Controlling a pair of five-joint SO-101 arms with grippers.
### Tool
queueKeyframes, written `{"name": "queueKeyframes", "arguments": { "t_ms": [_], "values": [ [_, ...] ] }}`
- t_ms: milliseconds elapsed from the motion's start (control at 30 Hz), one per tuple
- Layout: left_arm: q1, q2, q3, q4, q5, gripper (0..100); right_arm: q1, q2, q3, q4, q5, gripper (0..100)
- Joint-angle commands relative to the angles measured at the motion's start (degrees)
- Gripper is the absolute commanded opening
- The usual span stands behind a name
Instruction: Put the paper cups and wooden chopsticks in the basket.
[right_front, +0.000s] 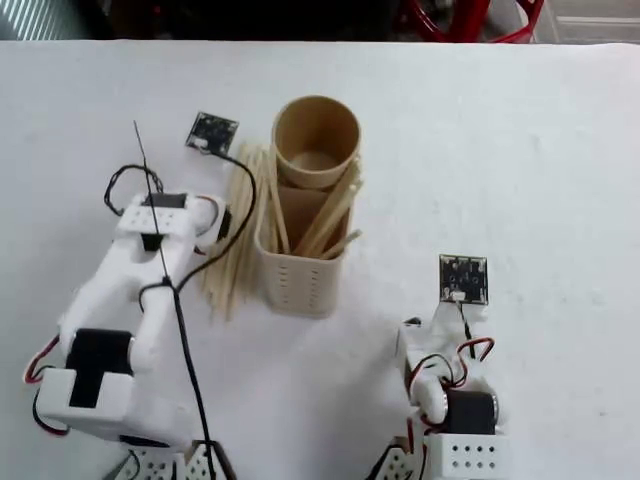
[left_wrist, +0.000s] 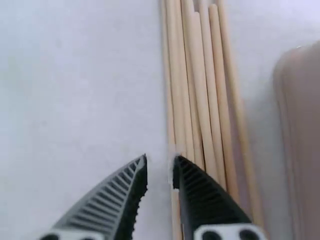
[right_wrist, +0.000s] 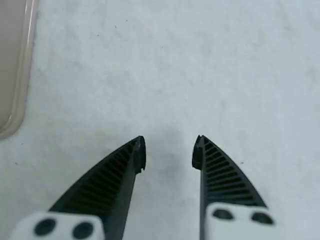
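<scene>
Your L gripper (left_wrist: 160, 167): fingers narrow, over loose pale wooden chopsticks (right_front: 228, 270) at 9 o'clock of beige perforated plastic basket (right_front: 298, 285). Tan paper cup (right_front: 317, 140): basket's 12 o'clock end. R gripper (right_wrist: 169, 150): wide, empty.

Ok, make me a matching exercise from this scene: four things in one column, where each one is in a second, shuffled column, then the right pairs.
Things
1. paper cup
2. loose chopsticks
3. left tool
4. right tool

Places
A. over bare table
B. standing in the basket
C. lying on the table beside the basket
D. at the edge of the loose chopsticks

Pairs: 1-B, 2-C, 3-D, 4-A
</scene>
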Motion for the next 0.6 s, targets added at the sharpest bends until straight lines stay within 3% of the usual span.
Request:
{"name": "queueKeyframes", "arguments": {
  "t_ms": [0,567],
  "values": [
    [0.22,-0.13,-2.81,0.35,-0.09,16,-0.22,-0.48,0.53,0.40,0.44,15.9],
    [0.22,-0.04,-2.81,-1.05,3.16,14,-0.22,-0.48,0.53,0.40,0.44,15.9]
  ]
}}
